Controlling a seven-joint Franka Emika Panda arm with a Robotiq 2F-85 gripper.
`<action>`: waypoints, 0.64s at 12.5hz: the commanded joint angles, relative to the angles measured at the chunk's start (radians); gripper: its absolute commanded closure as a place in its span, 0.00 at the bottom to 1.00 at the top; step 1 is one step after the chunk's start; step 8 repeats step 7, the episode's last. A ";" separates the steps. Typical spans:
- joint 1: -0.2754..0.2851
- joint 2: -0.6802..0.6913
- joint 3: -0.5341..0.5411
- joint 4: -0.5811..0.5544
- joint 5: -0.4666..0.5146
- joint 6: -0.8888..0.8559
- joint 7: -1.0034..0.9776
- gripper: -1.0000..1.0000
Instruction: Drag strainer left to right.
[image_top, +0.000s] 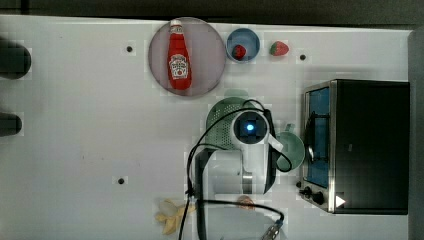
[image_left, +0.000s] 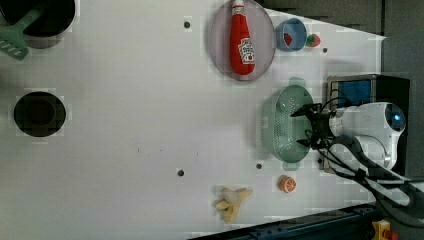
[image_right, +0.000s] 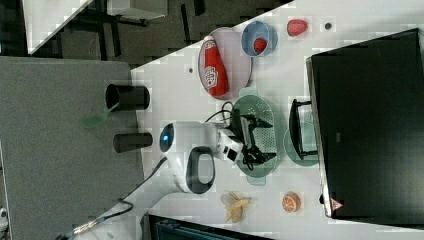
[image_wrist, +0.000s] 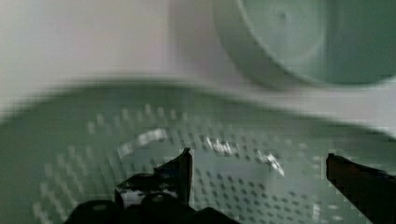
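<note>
The end effector (image_wrist: 259, 163) hangs wide open and empty over the strainer (image_left: 282, 125), which sits on the surface between ketchup plate (image_left: 242, 40) and mug (image_top: 292, 150); light, stiff, slippery plastic, best hooked by its rim

in the top view the arm's white housing covers the strainer (image_top: 220, 117) from about 3 o'clock round to 6; you get its perforated wall at 9 to 12 and the tab at 12. the mug (image_top: 292, 150) there loses its 9 o'clock edge under the same housing and a cable. wrist view: strainer bowl (image_wrist: 93, 140) smeared by blur and cut by the frame edge, holes readable near the middle. whether the fingertips (image_wrist: 184, 163) touch the bowl, you cannot tell. the mug (image_wrist: 317, 42) is cropped too.
</note>
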 joint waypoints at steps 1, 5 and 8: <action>0.021 -0.183 0.028 0.017 0.013 -0.012 -0.386 0.00; 0.024 -0.407 0.061 0.064 0.044 -0.258 -0.427 0.00; 0.028 -0.516 0.093 0.110 0.076 -0.447 -0.427 0.00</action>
